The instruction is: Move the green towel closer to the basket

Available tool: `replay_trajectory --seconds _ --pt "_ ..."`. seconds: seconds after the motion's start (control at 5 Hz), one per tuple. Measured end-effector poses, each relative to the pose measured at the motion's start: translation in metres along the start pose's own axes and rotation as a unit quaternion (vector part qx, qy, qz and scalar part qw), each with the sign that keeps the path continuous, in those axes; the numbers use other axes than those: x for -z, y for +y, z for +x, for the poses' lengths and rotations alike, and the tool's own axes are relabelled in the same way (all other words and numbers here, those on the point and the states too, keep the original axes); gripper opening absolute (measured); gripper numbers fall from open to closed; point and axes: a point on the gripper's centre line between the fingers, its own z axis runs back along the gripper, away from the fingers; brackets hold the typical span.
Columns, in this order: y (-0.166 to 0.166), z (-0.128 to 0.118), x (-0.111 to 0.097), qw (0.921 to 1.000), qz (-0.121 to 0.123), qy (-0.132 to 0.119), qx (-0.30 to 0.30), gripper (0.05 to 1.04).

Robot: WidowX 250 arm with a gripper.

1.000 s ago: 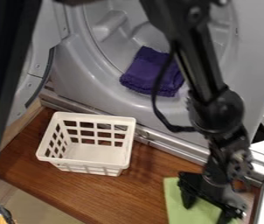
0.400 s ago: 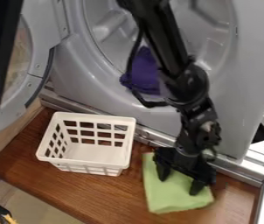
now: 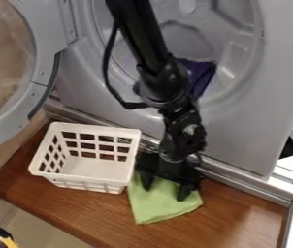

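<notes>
White basket (image 3: 94, 167) at 8 o'clock on the wooden counter (image 3: 233, 213). Green towel (image 3: 157, 203) at 6 o'clock, just beside basket's right side. Claw (image 3: 166, 191) over towel, fingers spread apart, tips down at cloth; grip, cannot tell. Purple cloth (image 3: 202, 77), 1 o'clock, in drum.

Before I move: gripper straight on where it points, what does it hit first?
The green towel, most likely: the gripper points down onto it, with the wooden surface beneath. From this slant I can't tell whether the fingertips touch the cloth.
</notes>
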Motion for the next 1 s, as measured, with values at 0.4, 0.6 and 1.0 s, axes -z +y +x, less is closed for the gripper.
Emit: replay_trajectory --seconds 0.4,0.6,1.0 --pt "0.000 -0.004 0.002 0.9999 -0.007 0.006 -0.008 0.999" --pt "-0.006 -0.005 -0.001 0.9999 -0.016 0.003 -0.003 0.999" --pt "-0.003 -0.021 -0.019 0.9998 -0.020 0.001 0.003 0.997"
